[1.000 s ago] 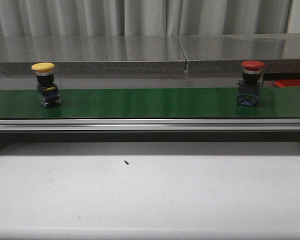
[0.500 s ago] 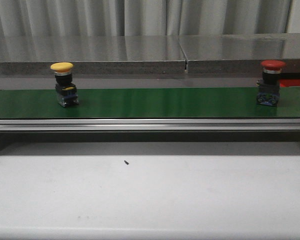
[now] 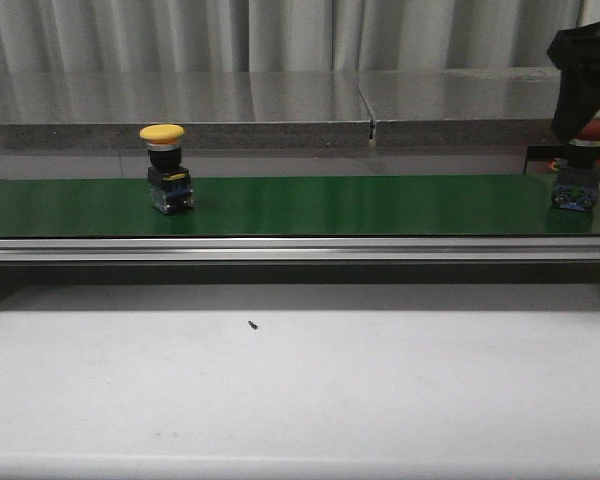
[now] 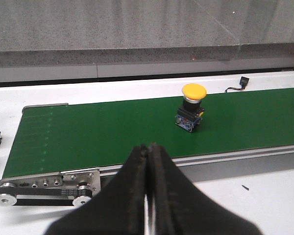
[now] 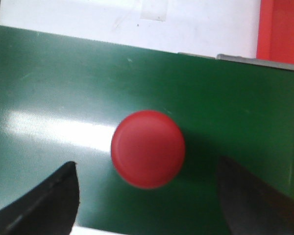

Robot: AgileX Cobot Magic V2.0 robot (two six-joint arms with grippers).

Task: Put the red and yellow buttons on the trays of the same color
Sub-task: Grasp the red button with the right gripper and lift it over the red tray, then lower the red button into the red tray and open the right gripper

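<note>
Nearest, a tiny dark speck (image 3: 252, 324) is lying on the pale grey tabletop (image 3: 300, 400), in front of the belt's silver aluminium side rail (image 3: 300, 248). Beyond the rail, the long green conveyor belt (image 3: 360, 205) is carrying two push buttons, well apart. Toward its left part, the yellow domed button on a black-and-blue switch body (image 3: 166, 168) is standing upright; the left wrist view is showing it (image 4: 192, 107) ahead of the left gripper (image 4: 148, 196), whose black fingers are pressed together with nothing between them. At the belt's far right end, the red domed button (image 5: 148, 149) is standing on its blue switch base (image 3: 574, 192), and the right gripper (image 3: 585, 75) is hanging directly above it. From the right wrist camera, its two dark fingers (image 5: 44, 203) are spread wide on either side of the red cap, not touching it. Just past the belt's end, a flat bright red tray (image 5: 281, 30) is showing as a strip at the edge. Farther back, a grey stone-like ledge (image 3: 180, 110) is running in front of pale curtains (image 3: 280, 35).
</note>
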